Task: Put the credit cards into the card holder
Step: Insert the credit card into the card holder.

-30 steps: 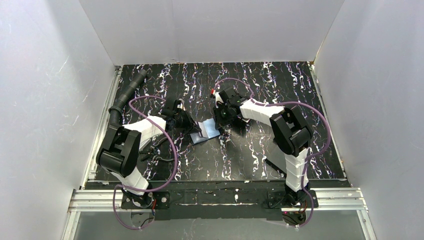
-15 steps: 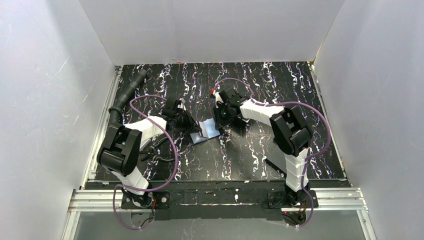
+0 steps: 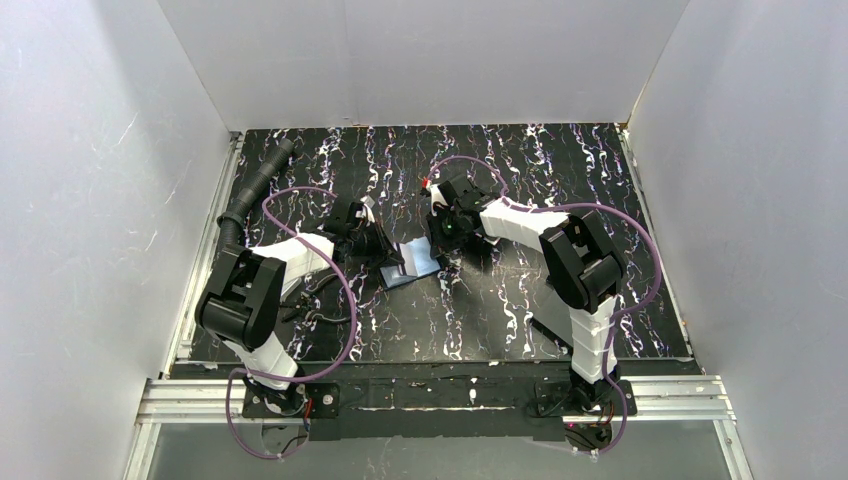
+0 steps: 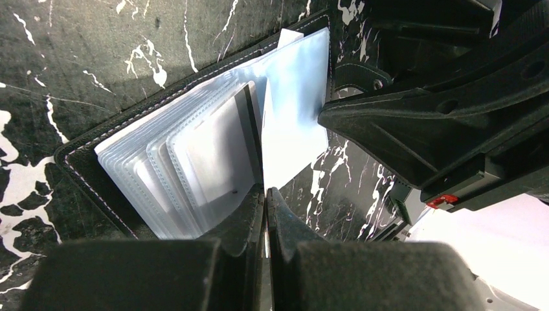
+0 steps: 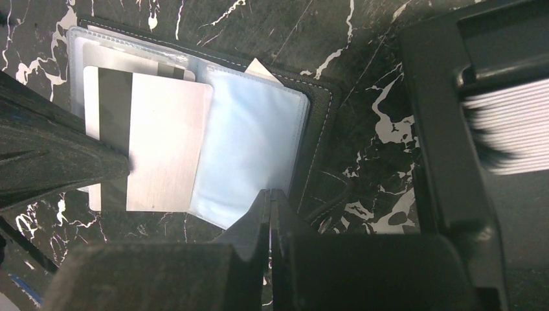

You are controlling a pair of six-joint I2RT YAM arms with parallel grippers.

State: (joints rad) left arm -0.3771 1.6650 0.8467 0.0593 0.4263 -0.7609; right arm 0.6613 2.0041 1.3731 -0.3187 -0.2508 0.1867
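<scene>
Card holder, open, table centre. Left gripper pinching credit card; right gripper closed, apparently on clear sleeve.

Top view high, looking down; both wrist views close, sharing card holder.

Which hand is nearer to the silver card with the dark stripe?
Left. The left hand is shut on the card, holding it over the open card holder. The right hand is across the holder, pinching a clear sleeve beside the card.
</scene>
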